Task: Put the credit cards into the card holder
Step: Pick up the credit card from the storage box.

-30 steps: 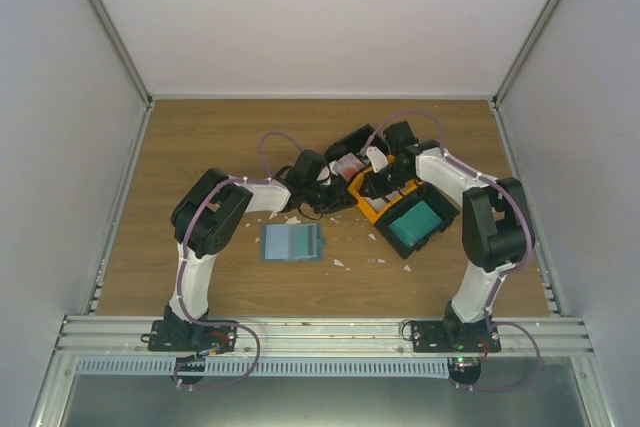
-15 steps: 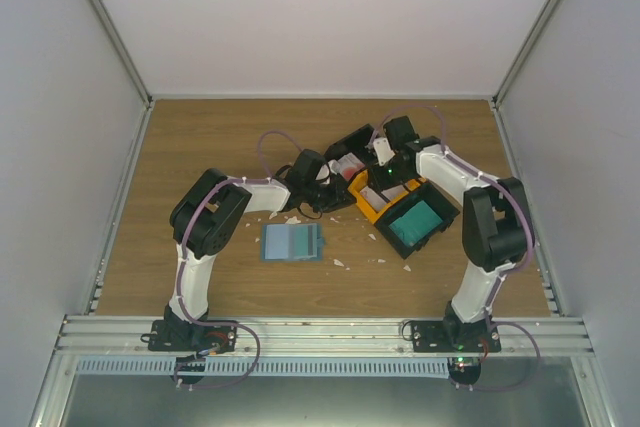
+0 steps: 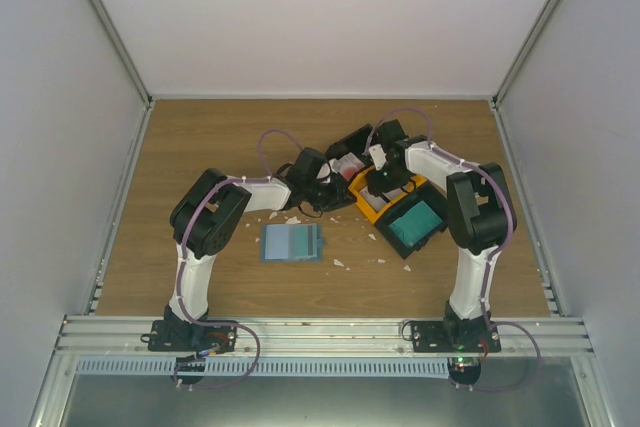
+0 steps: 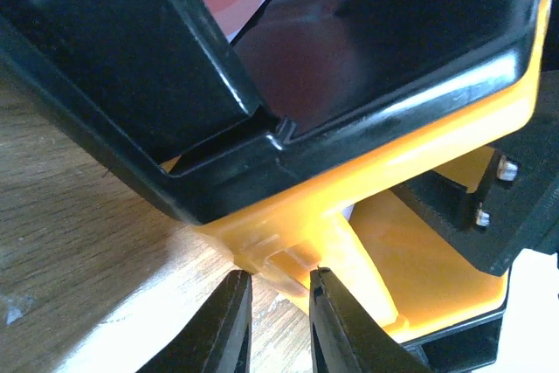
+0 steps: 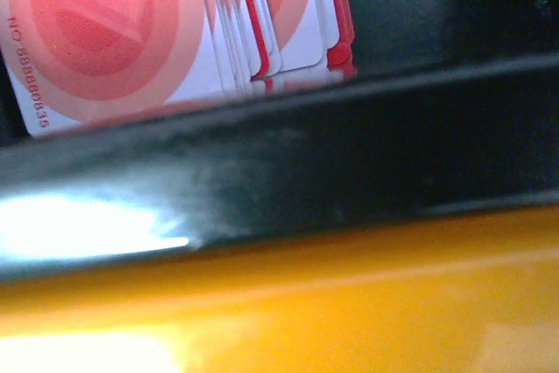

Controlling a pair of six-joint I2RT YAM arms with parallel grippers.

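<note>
Wooden table (image 3: 200, 137) is carrying the whole job, with both arms bending inward to meet over a black-and-yellow case (image 4: 410, 172) lying open at its middle. One half is holding a green-teal block (image 3: 412, 224). The other is keeping the credit cards (image 5: 96, 32), red and white, fanned together behind the black rim. The card holder (image 3: 292, 242) is lying spread open near the left arm, well apart from the case, pockets facing up and apparently waiting to be filled. The left gripper (image 4: 279, 279) is sitting low over the wood, jaws narrowly apart at a yellow latch tab, probably to steady the case; whether it is pinching cannot be told. The right gripper (image 3: 372, 163) is hanging at the cards, its opening unreadable. White scraps (image 3: 340, 263) are littering the wood.
</note>
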